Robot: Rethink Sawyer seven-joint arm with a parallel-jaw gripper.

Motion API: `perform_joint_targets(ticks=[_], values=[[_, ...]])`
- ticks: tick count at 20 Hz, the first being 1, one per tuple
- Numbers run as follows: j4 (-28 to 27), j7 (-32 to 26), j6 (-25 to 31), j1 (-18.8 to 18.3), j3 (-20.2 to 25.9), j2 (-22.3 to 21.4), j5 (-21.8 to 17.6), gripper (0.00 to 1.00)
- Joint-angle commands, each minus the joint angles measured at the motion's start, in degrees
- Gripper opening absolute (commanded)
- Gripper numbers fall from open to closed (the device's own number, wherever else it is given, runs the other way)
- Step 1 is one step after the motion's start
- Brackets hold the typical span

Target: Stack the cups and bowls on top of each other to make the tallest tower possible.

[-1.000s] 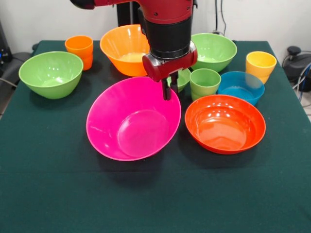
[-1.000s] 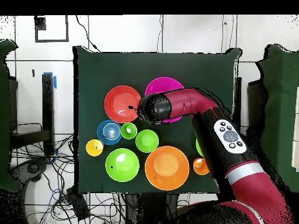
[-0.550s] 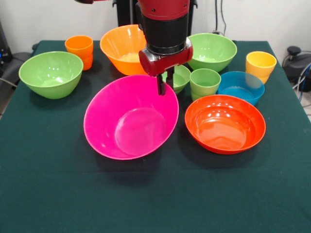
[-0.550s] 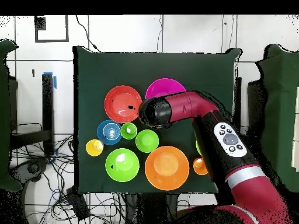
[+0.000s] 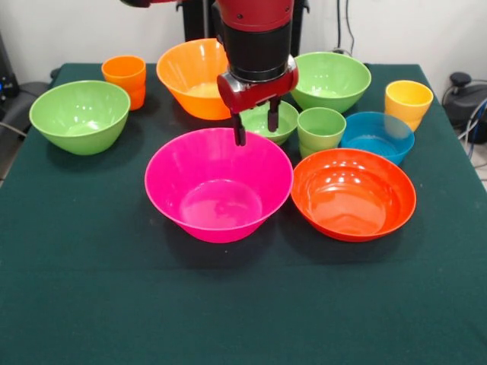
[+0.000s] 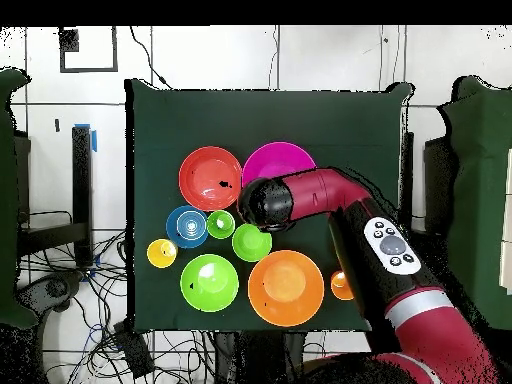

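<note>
The large pink bowl (image 5: pixel 218 186) (image 6: pixel 280 160) sits level on the cloth at the table's middle. My gripper (image 5: pixel 256 126) (image 6: pixel 262 205) hangs just above the bowl's far rim, open, with nothing between its fingers. Right of the pink bowl lies the red-orange bowl (image 5: pixel 353 194) (image 6: pixel 210 178). Behind them stand a small green bowl (image 5: pixel 288 122) (image 6: pixel 252 242), a green cup (image 5: pixel 320 129) (image 6: pixel 221 224) and the blue bowl (image 5: pixel 377 135) (image 6: pixel 187 226). A yellow cup (image 5: pixel 408 103) (image 6: pixel 162 253) stands at the far right. No tower shows.
Along the back are an orange bowl (image 5: pixel 194 76) (image 6: pixel 286 288), a large light green bowl (image 5: pixel 331 80) (image 6: pixel 209 282) and an orange cup (image 5: pixel 125 80) (image 6: pixel 343 286). Another light green bowl (image 5: pixel 80 114) sits at the left.
The pink bowl, held tilted by its rim before, now rests level on the table. My gripper has opened, let go of the rim and moved slightly sideways.
</note>
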Motion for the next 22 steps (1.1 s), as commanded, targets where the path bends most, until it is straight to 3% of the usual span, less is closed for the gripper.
perform_joint_targets(ticks=[1,5,10,14,22], values=[[5.6,4.5,-6.0,2.5,-4.3,1.4,-5.2,1.0],[7.9,5.0,-3.8,2.9,-5.0,-1.1,-2.4,1.0],[11.3,4.8,-2.6,2.6,-2.3,-9.2,2.2,1.0],[11.7,4.2,-4.5,2.9,-0.8,-13.0,2.7,1.0],[15.6,8.1,-9.6,5.2,-2.7,-15.6,1.8,1.0]])
